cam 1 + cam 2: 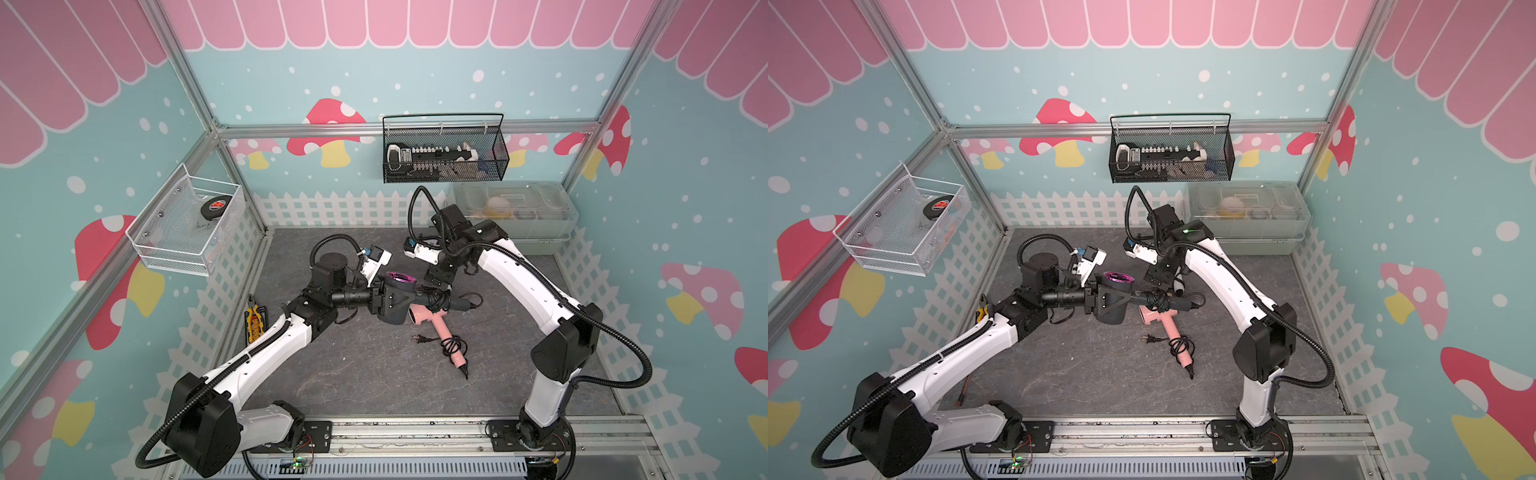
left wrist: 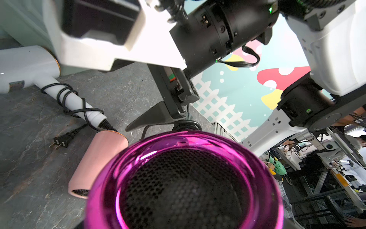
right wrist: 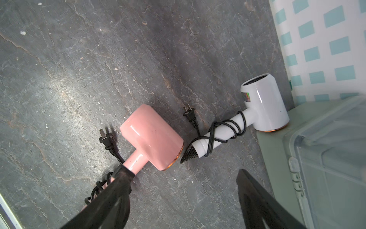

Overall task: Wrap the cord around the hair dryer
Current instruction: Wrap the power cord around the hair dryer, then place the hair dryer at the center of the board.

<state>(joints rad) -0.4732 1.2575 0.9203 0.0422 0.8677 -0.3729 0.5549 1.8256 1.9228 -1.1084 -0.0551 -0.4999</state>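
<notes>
black mesh basket [image 1: 492, 166] on back wall, white wire basket [image 1: 174, 258] left, clear lidded bin [image 1: 555, 232]

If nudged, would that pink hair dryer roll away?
Probably not far: the pink hair dryer has a round barrel, but its handle juts sideways and should block rolling. Its glossy shell looks slippery. The loose plug would likely trail behind.

The dryer [image 1: 392, 319] is dark grey, with a shiny magenta ring [image 2: 198, 142] around a black mesh opening that faces upward. It is held off the table in the left gripper [image 1: 390, 301], and its handle [image 1: 428, 300] points sideways, about level. The black cord [image 1: 439, 297] is coiled around the handle, seemingly in a few loose turns, and part of it loops out past the handle's end.
</notes>
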